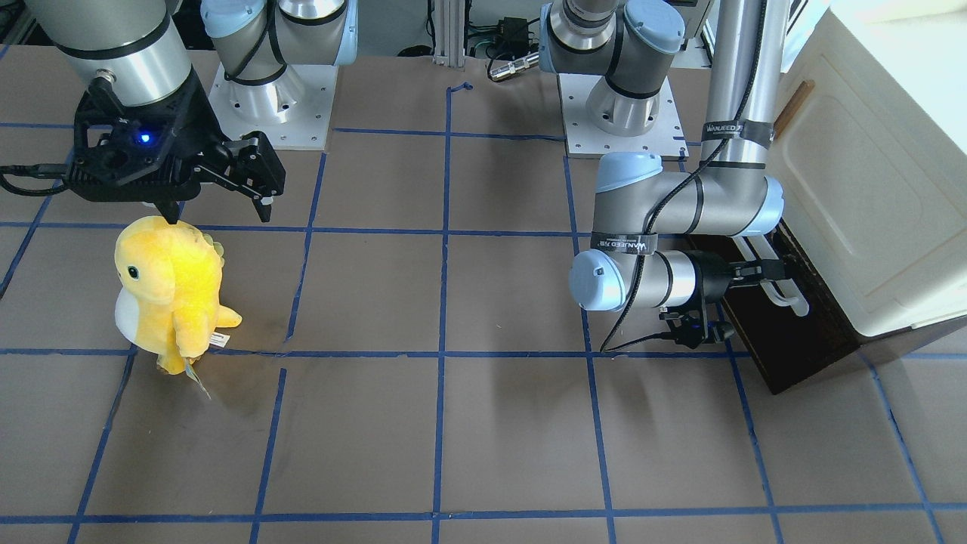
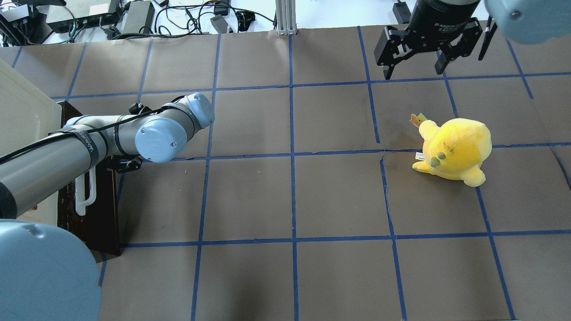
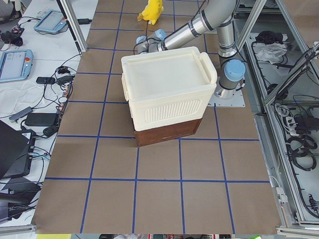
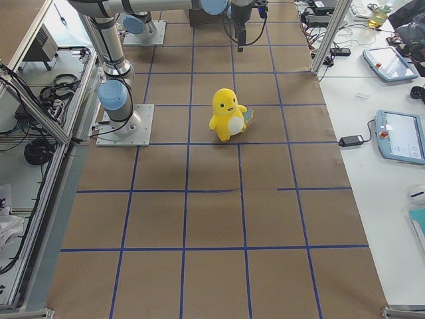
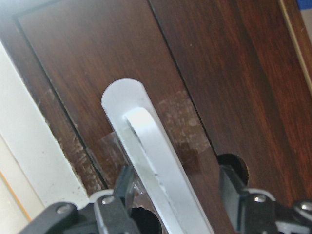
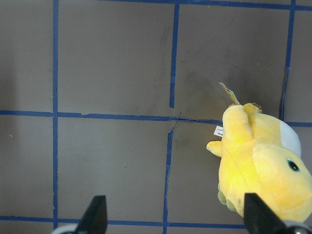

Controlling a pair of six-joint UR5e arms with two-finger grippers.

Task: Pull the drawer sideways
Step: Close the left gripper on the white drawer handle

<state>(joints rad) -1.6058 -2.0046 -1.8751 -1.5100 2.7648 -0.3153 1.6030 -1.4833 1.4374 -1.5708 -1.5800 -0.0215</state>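
Note:
The dark brown drawer sits under the cream cabinet at the table's left end; it also shows in the overhead view. Its white bar handle runs along the front. My left gripper is at the handle. In the left wrist view the gripper is open, its fingers on either side of the white bar. My right gripper is open and empty, hovering above the table beyond a yellow plush toy.
The yellow plush toy stands on the brown, blue-taped table on my right side, below the right gripper. The cabinet takes up the left end. Cables and power supplies lie past the far edge.

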